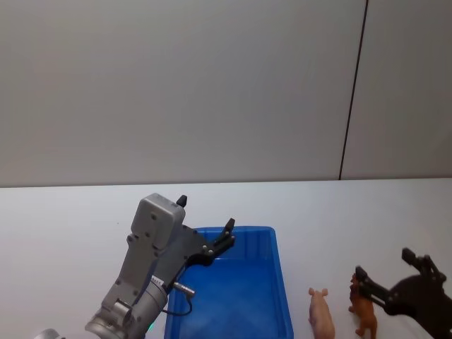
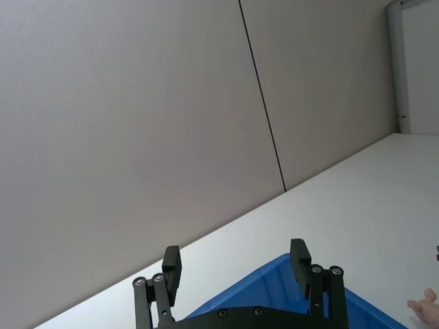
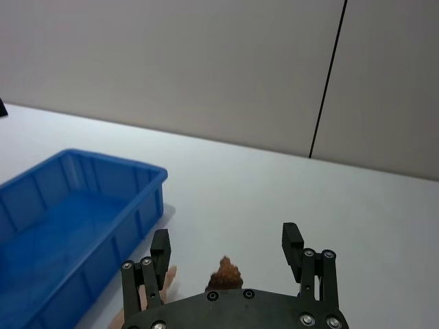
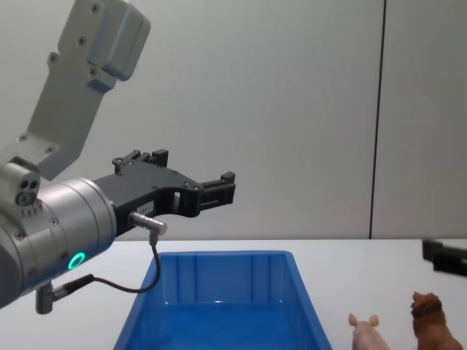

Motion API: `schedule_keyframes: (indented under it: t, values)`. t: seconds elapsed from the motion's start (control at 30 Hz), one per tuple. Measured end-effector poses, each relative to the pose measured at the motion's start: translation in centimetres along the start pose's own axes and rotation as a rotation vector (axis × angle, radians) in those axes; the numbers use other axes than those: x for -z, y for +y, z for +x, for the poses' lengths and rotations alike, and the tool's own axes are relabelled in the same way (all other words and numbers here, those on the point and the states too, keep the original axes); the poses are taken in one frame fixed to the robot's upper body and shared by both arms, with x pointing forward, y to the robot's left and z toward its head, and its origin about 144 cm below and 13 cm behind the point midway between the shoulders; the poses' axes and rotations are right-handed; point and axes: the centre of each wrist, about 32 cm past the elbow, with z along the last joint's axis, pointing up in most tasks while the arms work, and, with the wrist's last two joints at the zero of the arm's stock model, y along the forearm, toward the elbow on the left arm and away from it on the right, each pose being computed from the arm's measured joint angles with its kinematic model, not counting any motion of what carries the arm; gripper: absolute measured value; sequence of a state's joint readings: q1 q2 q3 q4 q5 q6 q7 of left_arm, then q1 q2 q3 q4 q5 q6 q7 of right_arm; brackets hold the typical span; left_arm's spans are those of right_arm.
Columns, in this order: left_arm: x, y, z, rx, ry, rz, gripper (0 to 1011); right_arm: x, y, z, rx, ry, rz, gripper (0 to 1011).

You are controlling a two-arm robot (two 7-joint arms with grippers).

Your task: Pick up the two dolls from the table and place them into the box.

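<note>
Left gripper (image 1: pixel 206 214) hangs open over the box's (image 1: pixel 258 230) far end. Right gripper (image 3: pixel 226 236) is open. Its wrist view centres the lion (image 3: pixel 225 274) between its fingers, while the head view shows the pig (image 1: pixel 321 311) just boxward on the table (image 1: pixel 70 212).

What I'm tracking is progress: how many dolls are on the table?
2. The pig stands on the table right of the box; the lion stands beside it, farther right, below the open right gripper. The box's visible inside holds none.
</note>
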State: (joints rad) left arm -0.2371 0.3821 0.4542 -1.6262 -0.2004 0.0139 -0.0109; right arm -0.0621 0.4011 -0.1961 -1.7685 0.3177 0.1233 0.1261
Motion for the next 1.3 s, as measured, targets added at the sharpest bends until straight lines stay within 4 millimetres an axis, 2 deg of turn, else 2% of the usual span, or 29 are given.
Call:
schedule_keyframes:
  t: [0.47, 0.97, 1.3]
  values:
    - [0.0, 0.0, 0.0, 0.0, 0.0, 0.0, 1001, 1.3, -1.3, 0.4, -0.013, 0.005, -0.139, 1001]
    - [0.0, 0.0, 0.0, 0.0, 0.0, 0.0, 1002, 2.9, -0.8, 0.1, -0.032, 0.035, -0.254, 1001]
    - [0.0, 0.0, 0.0, 0.0, 0.0, 0.0, 1002, 3.7, 0.0, 0.0, -0.035, 0.075, -0.297, 766]
